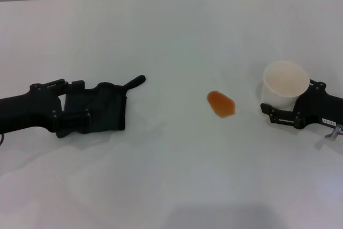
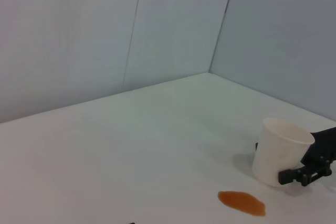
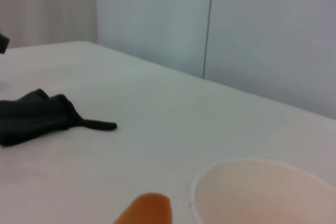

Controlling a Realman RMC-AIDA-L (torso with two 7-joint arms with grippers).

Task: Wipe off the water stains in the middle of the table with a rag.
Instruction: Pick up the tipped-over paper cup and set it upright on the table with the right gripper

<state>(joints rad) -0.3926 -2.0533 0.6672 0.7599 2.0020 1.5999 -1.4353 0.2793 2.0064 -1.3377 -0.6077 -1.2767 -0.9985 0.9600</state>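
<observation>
The black rag (image 1: 104, 108) lies flat on the left of the white table (image 1: 171, 30), its thin tail pointing away to the far right. My left gripper (image 1: 72, 104) is well above the rag's left part, open, one finger on each side of the cloth. The orange water stain (image 1: 221, 103) sits mid-table, well right of the rag, with bare table between. The stain also shows in the left wrist view (image 2: 241, 203) and the right wrist view (image 3: 147, 209). The rag shows in the right wrist view (image 3: 31, 121). My right gripper (image 1: 295, 100) sits at the right edge.
A whitish cup (image 1: 285, 84) stands upright just right of the stain, between my right gripper's fingers (image 2: 300, 174). The cup also shows in the left wrist view (image 2: 281, 153) and the right wrist view (image 3: 262, 192). Grey wall panels stand behind the table's far edge.
</observation>
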